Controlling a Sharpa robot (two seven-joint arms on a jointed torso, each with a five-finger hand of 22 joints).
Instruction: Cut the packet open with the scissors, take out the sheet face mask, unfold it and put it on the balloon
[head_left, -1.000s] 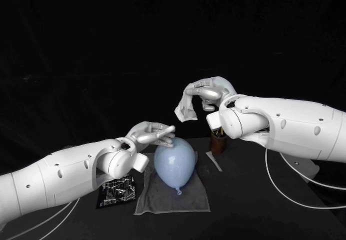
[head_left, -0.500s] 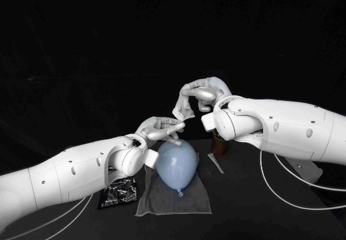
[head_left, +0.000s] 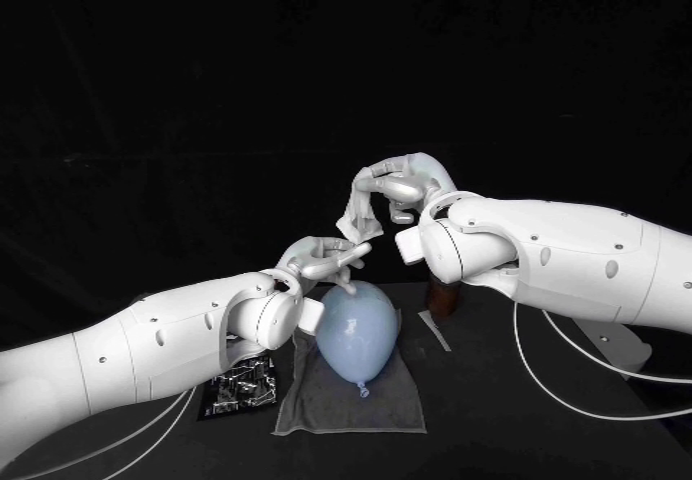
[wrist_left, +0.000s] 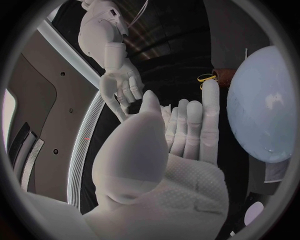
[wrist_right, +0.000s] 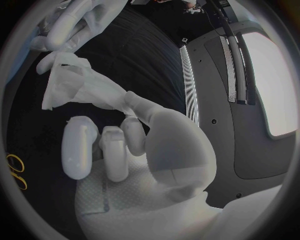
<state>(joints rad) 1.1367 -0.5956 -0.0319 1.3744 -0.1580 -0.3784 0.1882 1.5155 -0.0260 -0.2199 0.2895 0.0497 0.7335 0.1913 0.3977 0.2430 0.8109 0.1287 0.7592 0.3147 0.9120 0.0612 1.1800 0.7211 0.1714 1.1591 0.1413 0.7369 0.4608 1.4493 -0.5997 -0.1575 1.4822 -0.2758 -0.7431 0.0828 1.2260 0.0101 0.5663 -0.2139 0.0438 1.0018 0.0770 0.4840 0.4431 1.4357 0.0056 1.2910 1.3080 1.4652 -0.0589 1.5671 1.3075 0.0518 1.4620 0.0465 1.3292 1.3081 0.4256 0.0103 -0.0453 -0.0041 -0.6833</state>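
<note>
My right hand (head_left: 404, 186) is raised above the table and pinches the top of the white sheet mask (head_left: 355, 218), which hangs folded and crumpled below it. In the right wrist view the mask (wrist_right: 81, 85) runs from my fingers (wrist_right: 103, 150) out to my left hand (wrist_right: 62, 22). My left hand (head_left: 326, 260) is lifted just under the mask, fingers stretched out to the right, their tips touching its lower end; no firm grip shows. The pale blue balloon (head_left: 356, 322) lies on a grey cloth (head_left: 325, 405) right below both hands, and it also appears beside my left hand (wrist_left: 169, 150) as the balloon (wrist_left: 265, 105).
The cut black packet (head_left: 238, 385) lies left of the cloth. A brown holder (head_left: 443, 297) stands behind the balloon to the right, with yellow scissor handles (wrist_left: 206, 78) in it. A thin cut-off strip (head_left: 433, 330) lies beside the cloth.
My left hand has hardly moved and is still close to the hanging mask's lower end. My right hand has shifted a little left with the mask.
</note>
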